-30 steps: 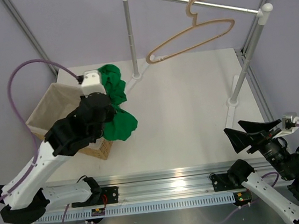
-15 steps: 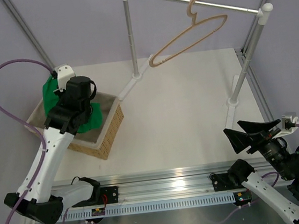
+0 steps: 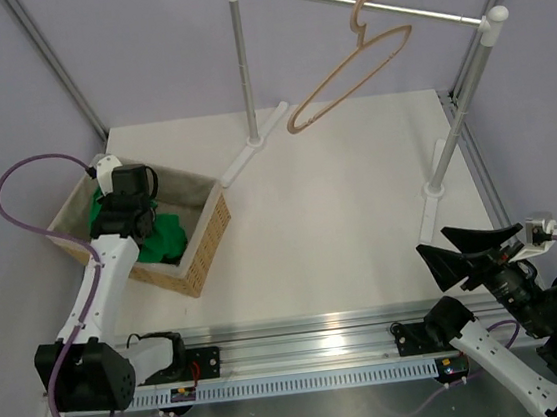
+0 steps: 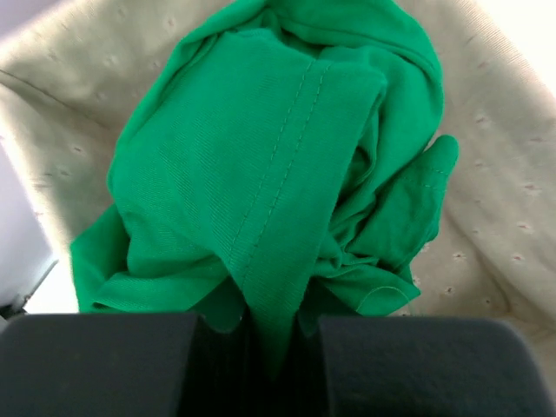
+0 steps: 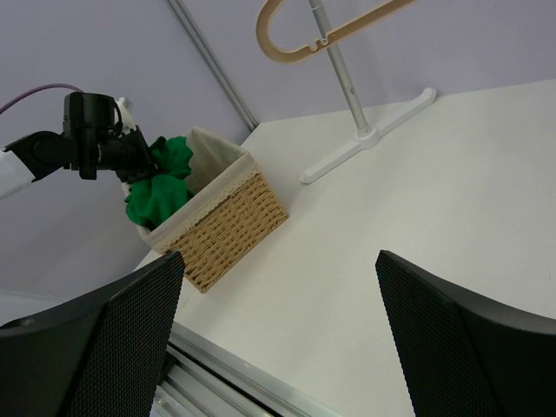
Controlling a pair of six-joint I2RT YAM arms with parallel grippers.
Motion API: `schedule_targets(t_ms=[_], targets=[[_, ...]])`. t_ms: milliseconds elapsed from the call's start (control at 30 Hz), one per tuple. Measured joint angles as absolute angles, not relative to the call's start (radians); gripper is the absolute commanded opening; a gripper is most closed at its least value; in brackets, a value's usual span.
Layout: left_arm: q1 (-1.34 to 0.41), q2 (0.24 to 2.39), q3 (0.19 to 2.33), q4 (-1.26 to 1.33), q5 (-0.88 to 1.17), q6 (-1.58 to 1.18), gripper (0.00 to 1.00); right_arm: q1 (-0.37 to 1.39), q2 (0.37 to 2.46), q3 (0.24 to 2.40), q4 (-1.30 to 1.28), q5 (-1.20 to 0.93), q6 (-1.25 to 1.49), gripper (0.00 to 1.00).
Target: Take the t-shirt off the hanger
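Observation:
The green t-shirt point(image 3: 164, 237) lies bunched inside the wicker basket point(image 3: 205, 242) at the left; it fills the left wrist view point(image 4: 269, 165) and shows in the right wrist view point(image 5: 158, 187). My left gripper point(image 3: 137, 223) is down in the basket, shut on a fold of the t-shirt point(image 4: 269, 330). The beige wooden hanger point(image 3: 348, 70) hangs bare from the silver rail, tilted; its lower end shows in the right wrist view point(image 5: 304, 35). My right gripper point(image 3: 470, 252) is open and empty at the near right, above the table point(image 5: 278, 334).
The silver rail point(image 3: 417, 13) spans two upright posts point(image 3: 242, 62) with white feet on the table. A slanted post point(image 3: 470, 76) stands at the right. The basket's cloth lining point(image 4: 504, 200) surrounds the shirt. An aluminium rail point(image 3: 303, 332) runs along the table's near edge.
My left gripper carried the t-shirt left over the basket and lowered it inside. The hanger swung and tilted more steeply. The right arm has barely moved.

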State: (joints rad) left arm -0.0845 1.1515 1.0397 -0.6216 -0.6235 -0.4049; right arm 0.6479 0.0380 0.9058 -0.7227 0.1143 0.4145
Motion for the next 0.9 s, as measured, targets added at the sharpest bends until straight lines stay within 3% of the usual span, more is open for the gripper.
schedule_targets(t_ms=[67, 133, 167, 267, 367, 533, 567, 667, 700, 733, 767, 833, 900], targets=[[-0.066, 1.179, 1.025, -0.596, -0.61, -0.409, 0.03, 0.648, 0.038, 0.906, -0.723, 0.11, 0.414, 1.0], [-0.047, 1.213, 1.021, -0.566, -0.594, -0.41, 0.16, 0.648, 0.038, 0.905, -0.723, 0.109, 0.414, 1.0], [-0.038, 1.229, 1.021, -0.557, -0.584, -0.411, 0.16, 0.648, 0.038, 0.905, -0.723, 0.108, 0.414, 1.0], [-0.018, 1.267, 1.021, -0.525, -0.55, -0.408, 0.16, 0.648, 0.038, 0.904, -0.723, 0.102, 0.412, 0.99], [-0.015, 1.298, 1.024, -0.507, -0.527, -0.399, 0.06, 0.648, 0.038, 0.904, -0.723, 0.097, 0.411, 0.99], [-0.015, 1.37, 1.064, -0.491, -0.519, -0.389, 0.09, 0.648, 0.037, 0.904, -0.722, 0.084, 0.41, 1.0], [-0.015, 1.378, 1.066, -0.485, -0.521, -0.393, 0.23, 0.648, 0.037, 0.904, -0.722, 0.084, 0.41, 1.0], [-0.015, 1.385, 1.065, -0.484, -0.529, -0.411, 0.37, 0.648, 0.036, 0.904, -0.722, 0.084, 0.41, 1.0], [-0.015, 1.385, 1.065, -0.483, -0.531, -0.418, 0.56, 0.648, 0.036, 0.904, -0.723, 0.084, 0.409, 1.0], [-0.015, 1.385, 1.065, -0.48, -0.533, -0.426, 0.67, 0.648, 0.036, 0.904, -0.723, 0.083, 0.408, 1.0], [-0.015, 1.385, 1.065, -0.476, -0.535, -0.434, 0.84, 0.648, 0.036, 0.904, -0.723, 0.083, 0.407, 1.0], [-0.015, 1.385, 1.066, -0.476, -0.537, -0.45, 0.98, 0.648, 0.036, 0.903, -0.722, 0.082, 0.407, 1.0], [-0.015, 1.383, 1.067, -0.479, -0.533, -0.458, 0.99, 0.648, 0.035, 0.9, -0.722, 0.074, 0.407, 1.0]])
